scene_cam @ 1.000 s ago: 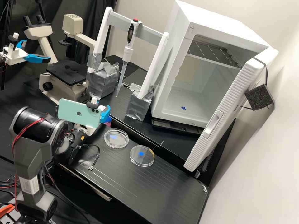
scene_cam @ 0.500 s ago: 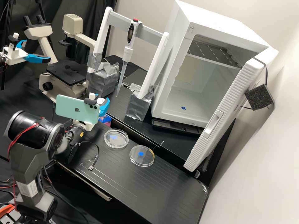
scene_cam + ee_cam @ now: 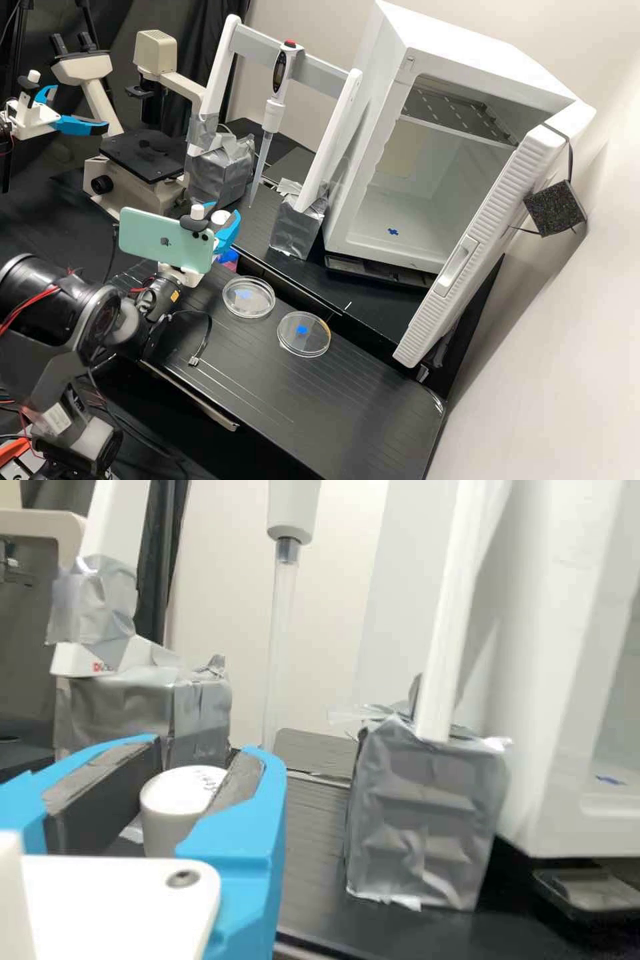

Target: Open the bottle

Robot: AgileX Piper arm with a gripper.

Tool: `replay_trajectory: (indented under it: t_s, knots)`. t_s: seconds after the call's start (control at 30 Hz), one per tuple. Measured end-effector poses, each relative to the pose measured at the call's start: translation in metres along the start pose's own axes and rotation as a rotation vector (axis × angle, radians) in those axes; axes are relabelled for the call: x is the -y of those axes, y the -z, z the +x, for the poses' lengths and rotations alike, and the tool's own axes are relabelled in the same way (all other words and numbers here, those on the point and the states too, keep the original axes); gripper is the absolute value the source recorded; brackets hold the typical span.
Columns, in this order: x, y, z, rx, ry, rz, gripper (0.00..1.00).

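Above the bench's back edge in the high view, the gripper [image 3: 223,213], partly behind the phone, is shut on a white cap [image 3: 219,218]. Just below it and apart from the cap, a small part of the bottle [image 3: 229,256] shows in blue and pink; the phone and the hand hide the rest. In the wrist view the gripper [image 3: 208,758] has the round white cap [image 3: 172,805] between its dark pads, with faint writing on top. A bottle body under the cap cannot be made out there.
Two petri dishes [image 3: 249,297] [image 3: 304,334] lie on the bench [image 3: 333,407] near the gripper. Behind stand a taped stand [image 3: 298,223] with a hanging pipette [image 3: 273,113], a microscope [image 3: 143,157] and an open white incubator [image 3: 373,200]. A cable [image 3: 210,330] hangs near the wrist.
The gripper and the white cap have risen, then shifted slightly right and a little down. The blue and pink bottle part has stayed put. The arm's elbow has swung left and down.
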State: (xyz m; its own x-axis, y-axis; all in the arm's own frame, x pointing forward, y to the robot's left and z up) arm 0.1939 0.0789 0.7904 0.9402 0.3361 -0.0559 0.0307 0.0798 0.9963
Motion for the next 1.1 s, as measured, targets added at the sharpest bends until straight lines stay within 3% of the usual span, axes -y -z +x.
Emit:
replay_trajectory:
  t_s: [0.23,0.4,0.5,0.87,1.1]
  knots:
    - [0.008,0.003,-0.031,-0.037,0.055,0.009,0.00]
    - [0.021,0.009,-0.032,-0.067,0.121,0.017,0.00]
    - [0.026,0.008,-0.031,-0.059,0.149,0.005,0.00]
    - [0.018,-0.008,-0.029,0.033,0.099,-0.012,0.00]
    - [0.018,-0.008,-0.029,0.020,0.110,-0.028,0.00]
